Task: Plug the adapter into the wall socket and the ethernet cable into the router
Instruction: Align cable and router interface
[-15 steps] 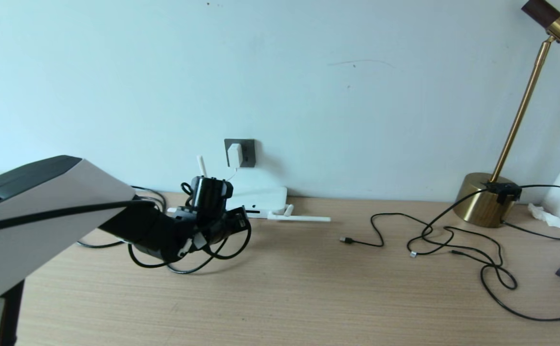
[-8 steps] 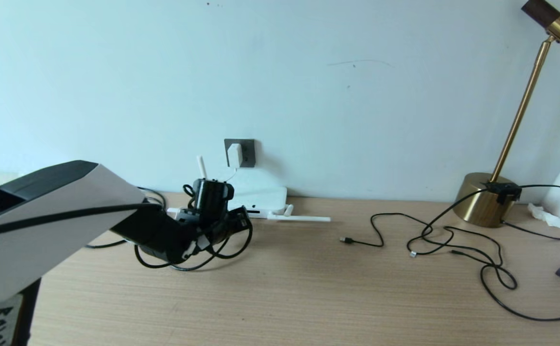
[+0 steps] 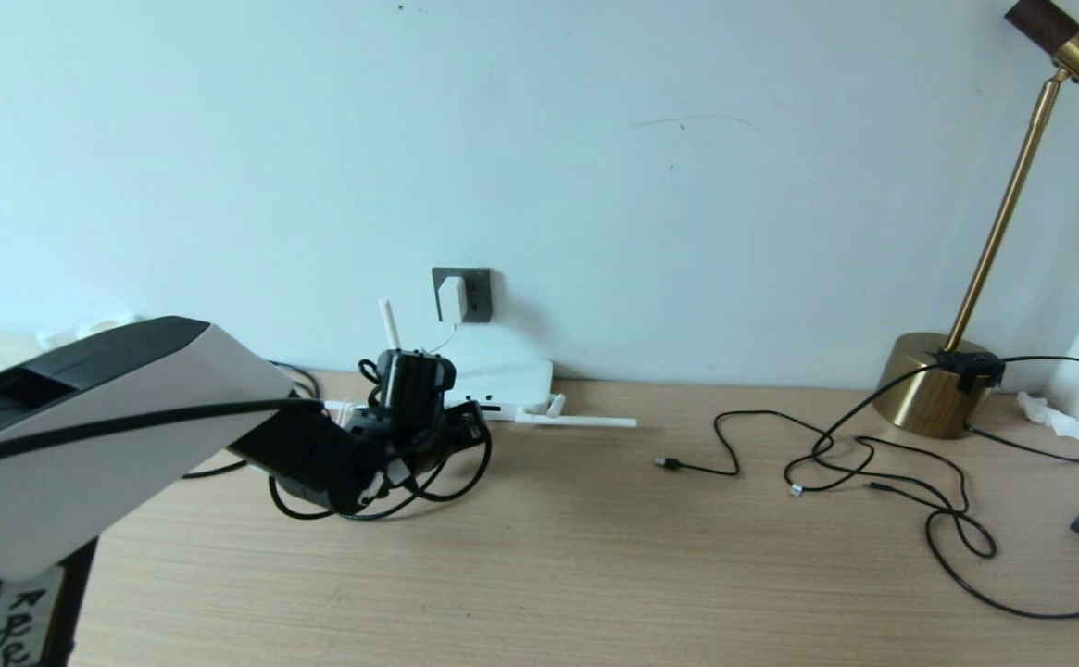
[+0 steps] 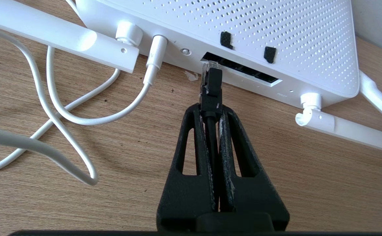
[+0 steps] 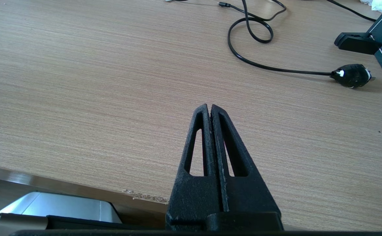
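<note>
In the head view, the adapter (image 3: 451,298) is seen seated in the wall socket (image 3: 463,294) at centre frame, so that half appears done. Just below, the left gripper (image 3: 465,428) is held low against the router (image 3: 502,384), though its tip is hard to make out there.

In the left wrist view, the ethernet cable (image 4: 211,98) is pinched just behind its plug, kept stiff for pushing. Its long axis points up-frame, the clear tip at the port row's left end.

In the right wrist view, the right gripper (image 5: 209,109) is closed on nothing above the table (image 5: 79,82).
</note>
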Tool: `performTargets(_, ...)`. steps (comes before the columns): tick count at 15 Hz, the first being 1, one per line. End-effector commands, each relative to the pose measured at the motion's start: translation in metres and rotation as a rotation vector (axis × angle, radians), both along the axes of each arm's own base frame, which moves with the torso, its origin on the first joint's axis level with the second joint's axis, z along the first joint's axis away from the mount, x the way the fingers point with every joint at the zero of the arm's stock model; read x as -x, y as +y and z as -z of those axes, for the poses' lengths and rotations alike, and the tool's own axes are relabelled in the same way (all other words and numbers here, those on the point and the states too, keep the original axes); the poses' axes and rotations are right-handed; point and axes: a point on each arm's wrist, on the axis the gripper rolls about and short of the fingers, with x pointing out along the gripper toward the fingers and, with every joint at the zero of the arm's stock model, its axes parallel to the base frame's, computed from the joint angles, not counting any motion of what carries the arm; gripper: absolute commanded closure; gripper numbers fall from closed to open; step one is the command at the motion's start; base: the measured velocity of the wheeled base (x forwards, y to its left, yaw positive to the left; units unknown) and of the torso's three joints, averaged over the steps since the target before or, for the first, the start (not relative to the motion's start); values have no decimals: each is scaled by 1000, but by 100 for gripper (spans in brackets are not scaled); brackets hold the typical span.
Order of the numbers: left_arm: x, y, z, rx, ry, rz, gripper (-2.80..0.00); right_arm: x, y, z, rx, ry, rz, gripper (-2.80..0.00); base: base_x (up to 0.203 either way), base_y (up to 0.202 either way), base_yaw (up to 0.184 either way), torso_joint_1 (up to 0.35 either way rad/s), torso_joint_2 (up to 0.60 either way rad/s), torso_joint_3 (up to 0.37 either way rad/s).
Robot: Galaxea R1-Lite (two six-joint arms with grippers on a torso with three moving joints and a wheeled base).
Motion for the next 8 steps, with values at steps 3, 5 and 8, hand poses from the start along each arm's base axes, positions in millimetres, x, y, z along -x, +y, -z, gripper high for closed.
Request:
performTargets(3,-1,0,2,1,1,-4,0,0,0,0,1,2,-2,0,0,0,0,0,0,0)
performTargets(5,-1,0,4,-3,3,-5,0,0,0,0,1,2,-2,0,0,0,0,0,0,0)
performTargets(8,-2,0,4,-7,3,-5,0,0,0,0,1,2,-2,0,0,0,0,0,0,0)
